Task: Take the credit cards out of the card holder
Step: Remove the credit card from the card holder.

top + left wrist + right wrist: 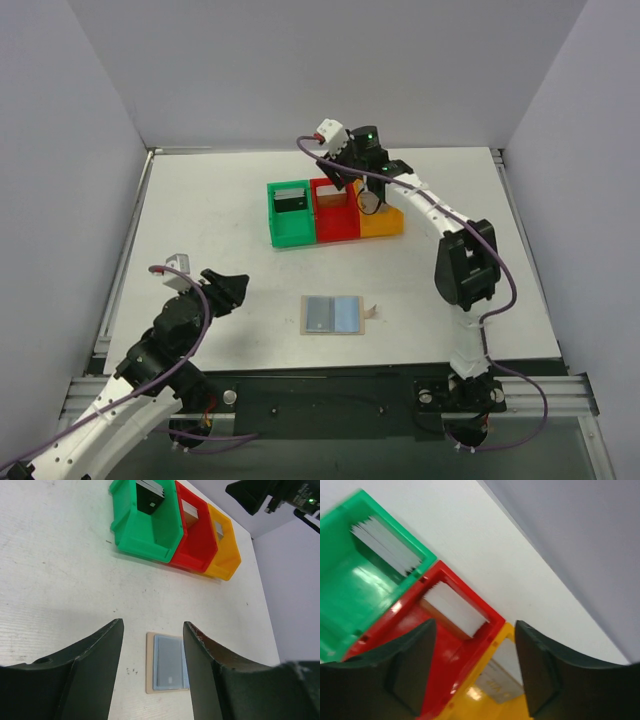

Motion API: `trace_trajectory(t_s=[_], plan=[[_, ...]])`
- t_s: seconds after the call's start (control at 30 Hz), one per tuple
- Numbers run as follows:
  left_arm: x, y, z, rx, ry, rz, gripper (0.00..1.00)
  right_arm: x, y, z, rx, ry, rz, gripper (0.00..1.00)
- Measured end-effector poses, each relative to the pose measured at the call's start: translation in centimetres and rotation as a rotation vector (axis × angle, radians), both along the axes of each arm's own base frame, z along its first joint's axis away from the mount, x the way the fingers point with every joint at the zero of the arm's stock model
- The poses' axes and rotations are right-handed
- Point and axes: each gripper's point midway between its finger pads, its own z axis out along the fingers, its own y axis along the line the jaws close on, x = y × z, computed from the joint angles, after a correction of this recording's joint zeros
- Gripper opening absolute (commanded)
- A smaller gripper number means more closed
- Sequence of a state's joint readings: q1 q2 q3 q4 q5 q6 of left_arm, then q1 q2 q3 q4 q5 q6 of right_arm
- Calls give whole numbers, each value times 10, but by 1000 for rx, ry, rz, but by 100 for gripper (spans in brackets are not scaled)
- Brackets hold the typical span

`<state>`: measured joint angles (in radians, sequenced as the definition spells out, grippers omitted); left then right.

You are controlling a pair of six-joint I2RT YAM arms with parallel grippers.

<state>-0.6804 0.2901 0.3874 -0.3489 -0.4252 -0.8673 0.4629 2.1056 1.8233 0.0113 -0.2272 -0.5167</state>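
The small flat tan card holder [335, 314] lies opened out on the white tabletop [200, 220] near its front middle, its two bluish-grey pocket panels facing up. It is well apart from three plastic bins that stand touching in a row farther back. The credit cards sit in those bins: a dark one stands in the green bin [292, 238], a brownish card [451, 609] leans in the red bin [338, 232], and a grey card [501, 677] lies in the orange bin [382, 226]. The right gripper [350, 188] hangs above the red and orange bins, its fingers apart with nothing between them. The left gripper [235, 285] hovers to the left of the card holder, its fingers also apart and empty.
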Motion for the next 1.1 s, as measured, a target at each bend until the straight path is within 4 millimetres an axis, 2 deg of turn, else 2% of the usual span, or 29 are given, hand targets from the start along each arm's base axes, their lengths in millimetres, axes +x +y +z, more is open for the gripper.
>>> trace_trajectory(t_s=[0.03,0.07,0.1,0.13,0.23,0.33,0.4,0.47,0.6,0.8,0.93,1.0,1.1], plan=[[0,0,-1,5,1,-3,77,-12,3,7,30,15,-11,77],[0,-1,-1,10,4,-7,80,-24,7,16,59,23,-17,99],[0,-2,-2,19,8,-13,84,-38,10,19,81,46,-32,100],[-1,-3,-3,26,16,-22,85,-54,20,39,118,35,-27,100],[-2,-10,-1,38,39,-63,87,-110,36,69,204,65,-31,100],[-6,-19,7,25,45,-114,87,-167,42,82,285,121,-37,100],[-11,-25,9,5,52,-150,88,-203,31,75,320,159,-82,100],[-16,-29,8,-8,61,-182,89,-228,19,63,342,194,-124,100],[-30,-39,5,-57,67,-261,89,-278,-1,25,330,306,-215,100],[-40,-47,-23,-60,183,-310,90,-317,-6,7,349,372,-318,100],[-42,-50,-45,-25,276,-311,91,-328,-24,-9,388,422,-408,100],[-41,-49,-56,-1,319,-299,97,-334,-34,-25,380,452,-448,100],[-38,-42,-60,4,334,-245,97,-342,-43,-44,361,493,-496,100]])
